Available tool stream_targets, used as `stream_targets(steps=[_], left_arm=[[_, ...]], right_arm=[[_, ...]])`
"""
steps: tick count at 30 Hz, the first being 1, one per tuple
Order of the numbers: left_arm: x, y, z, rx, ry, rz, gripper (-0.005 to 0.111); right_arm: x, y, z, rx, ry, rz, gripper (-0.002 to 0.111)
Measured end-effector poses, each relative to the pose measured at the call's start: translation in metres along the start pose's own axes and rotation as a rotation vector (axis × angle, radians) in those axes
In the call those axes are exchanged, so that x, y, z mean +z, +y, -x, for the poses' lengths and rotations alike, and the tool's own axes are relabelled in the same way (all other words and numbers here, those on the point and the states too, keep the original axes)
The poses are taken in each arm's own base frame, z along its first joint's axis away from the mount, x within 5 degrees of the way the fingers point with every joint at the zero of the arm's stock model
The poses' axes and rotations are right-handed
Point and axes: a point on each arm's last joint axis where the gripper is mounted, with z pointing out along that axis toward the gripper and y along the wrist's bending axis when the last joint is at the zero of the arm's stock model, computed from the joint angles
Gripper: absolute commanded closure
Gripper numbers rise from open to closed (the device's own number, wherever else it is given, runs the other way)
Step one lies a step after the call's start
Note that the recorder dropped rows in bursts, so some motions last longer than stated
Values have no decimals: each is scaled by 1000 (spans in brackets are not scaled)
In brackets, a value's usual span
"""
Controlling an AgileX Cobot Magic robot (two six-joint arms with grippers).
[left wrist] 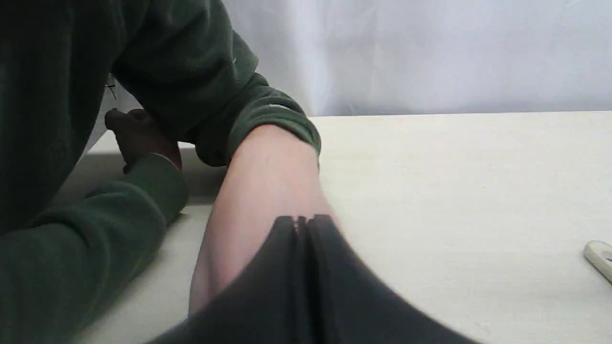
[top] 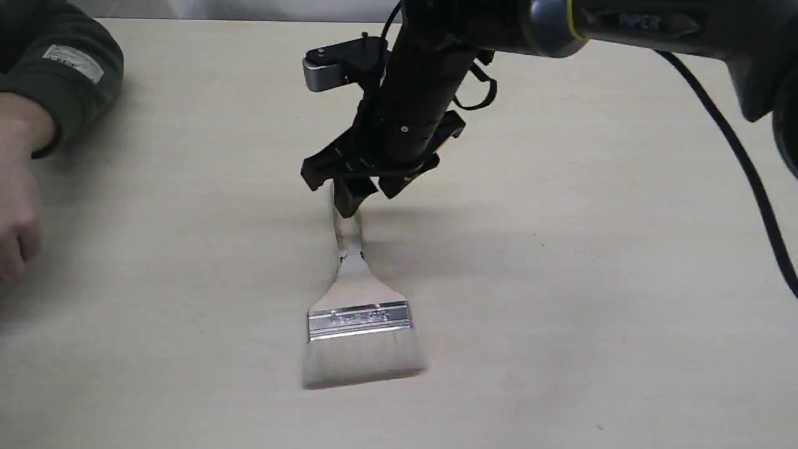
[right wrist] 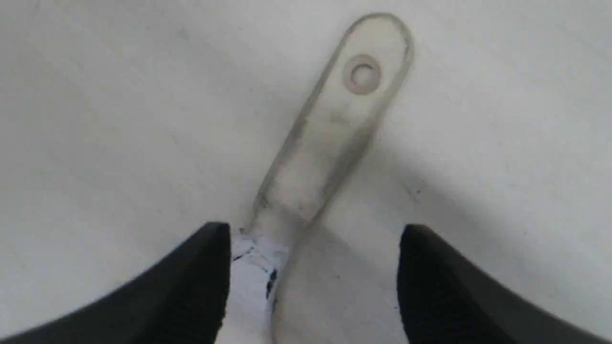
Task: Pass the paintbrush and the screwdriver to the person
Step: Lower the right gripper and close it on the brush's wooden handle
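Observation:
The paintbrush (top: 358,318) lies flat on the table, bristles toward the near edge and handle pointing away. My right gripper (top: 368,194) hangs low over the handle's far part, open, with one finger on each side. In the right wrist view the pale handle with its hole (right wrist: 334,129) runs out from between the open fingers of the right gripper (right wrist: 313,234), nearer to one of them. My left gripper (left wrist: 301,220) is shut with nothing showing in it, right beside the person's bare forearm (left wrist: 263,191). The person's hand (top: 19,187) rests at the table's left edge. The screwdriver is out of view.
The person's dark green sleeve (top: 56,68) covers the far left corner. The right arm's black cable (top: 742,156) hangs over the right side. The handle end of the brush (left wrist: 600,255) shows at the border of the left wrist view.

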Motion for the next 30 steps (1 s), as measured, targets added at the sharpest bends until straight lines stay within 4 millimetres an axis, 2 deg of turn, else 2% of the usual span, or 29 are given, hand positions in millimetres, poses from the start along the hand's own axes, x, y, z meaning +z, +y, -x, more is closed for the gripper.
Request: stream_targets(steps=[11,15,25,30], left_arm=[[0,0,0,0,0,0,107],[0,0,0,0,0,0,107],[0,0,0,0,0,0,107],[0,0,0,0,0,0,107]], right_arm=[[33,18,-11,-4,120,12,53],[35,26,-13,12,132,13,53],[35,24,-19,44,190,-1,53],[37,34,-20,27,189,-1,53]])
